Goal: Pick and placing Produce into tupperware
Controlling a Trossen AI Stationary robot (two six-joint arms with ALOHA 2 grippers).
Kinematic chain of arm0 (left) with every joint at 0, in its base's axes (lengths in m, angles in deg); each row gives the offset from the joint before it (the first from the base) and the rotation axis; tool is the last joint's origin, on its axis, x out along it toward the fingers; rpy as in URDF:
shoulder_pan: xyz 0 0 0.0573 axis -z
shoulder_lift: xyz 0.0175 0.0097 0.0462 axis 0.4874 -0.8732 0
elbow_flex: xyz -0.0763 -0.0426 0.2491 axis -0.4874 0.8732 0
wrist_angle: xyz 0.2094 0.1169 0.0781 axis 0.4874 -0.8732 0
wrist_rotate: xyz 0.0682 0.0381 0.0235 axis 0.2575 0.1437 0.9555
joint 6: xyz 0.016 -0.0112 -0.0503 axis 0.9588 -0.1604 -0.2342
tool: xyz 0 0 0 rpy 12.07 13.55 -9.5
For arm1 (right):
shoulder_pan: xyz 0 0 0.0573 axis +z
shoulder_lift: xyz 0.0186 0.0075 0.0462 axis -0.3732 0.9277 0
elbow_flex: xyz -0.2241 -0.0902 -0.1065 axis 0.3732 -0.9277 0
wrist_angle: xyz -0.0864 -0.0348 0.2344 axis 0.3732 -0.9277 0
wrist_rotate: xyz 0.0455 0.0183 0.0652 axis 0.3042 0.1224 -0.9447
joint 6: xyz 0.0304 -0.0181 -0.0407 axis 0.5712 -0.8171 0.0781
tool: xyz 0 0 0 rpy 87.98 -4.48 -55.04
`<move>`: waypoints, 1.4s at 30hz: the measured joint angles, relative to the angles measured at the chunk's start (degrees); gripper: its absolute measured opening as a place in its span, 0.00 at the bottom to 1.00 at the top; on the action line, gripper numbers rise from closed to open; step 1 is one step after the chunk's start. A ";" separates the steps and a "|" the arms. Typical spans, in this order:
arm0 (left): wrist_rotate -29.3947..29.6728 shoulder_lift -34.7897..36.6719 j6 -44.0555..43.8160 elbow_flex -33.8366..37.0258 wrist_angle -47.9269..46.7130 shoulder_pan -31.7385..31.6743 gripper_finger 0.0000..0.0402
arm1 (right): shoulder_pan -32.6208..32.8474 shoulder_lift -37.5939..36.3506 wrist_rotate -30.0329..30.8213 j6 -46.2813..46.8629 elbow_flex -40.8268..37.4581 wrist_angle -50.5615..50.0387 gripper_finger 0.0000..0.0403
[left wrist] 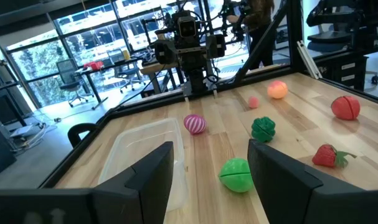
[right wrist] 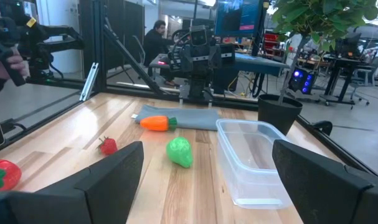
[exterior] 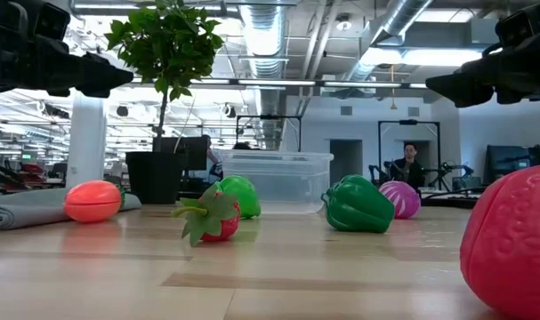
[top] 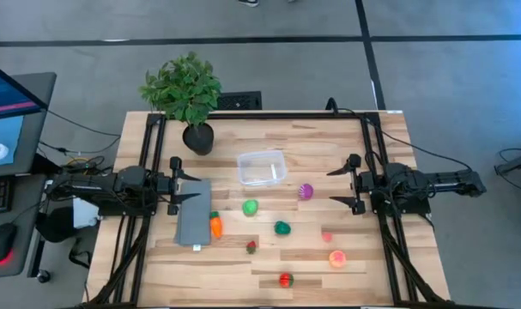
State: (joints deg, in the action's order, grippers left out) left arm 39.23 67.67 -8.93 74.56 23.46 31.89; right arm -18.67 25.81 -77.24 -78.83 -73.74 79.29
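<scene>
At the centre of the scene we see the clear tupperware, standing empty on the wooden tabletop; we place everything else relative to it. Nearest it lie the light green piece and the purple piece, both on the side away from the potted plant. Farther out on that same side we find the dark green pepper, a small pink piece, the strawberry, a peach piece and, farthest off, a red piece. The orange carrot lies against the edge of a flat grey slab, to the tupperware's left. We see the left hand above that slab, fingers partly open and holding nothing; the right hand hovers beyond the purple piece, fingers spread wide, also empty.
</scene>
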 joint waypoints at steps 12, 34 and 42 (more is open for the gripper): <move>-0.56 0.00 -7.84 0.00 0.01 0.00 0.49 | -0.02 0.00 0.00 0.02 0.00 0.24 0.94; 7.28 0.01 -7.56 0.02 1.65 -0.02 0.49 | -0.07 0.00 5.76 10.66 0.00 2.94 0.94; 10.65 -0.02 -5.00 0.02 1.80 -0.02 0.49 | -0.47 0.01 8.12 13.56 0.00 2.41 0.94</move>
State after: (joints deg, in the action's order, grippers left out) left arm 49.88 67.65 -13.93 74.58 25.27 31.87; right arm -19.14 25.82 -69.12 -65.27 -73.75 81.70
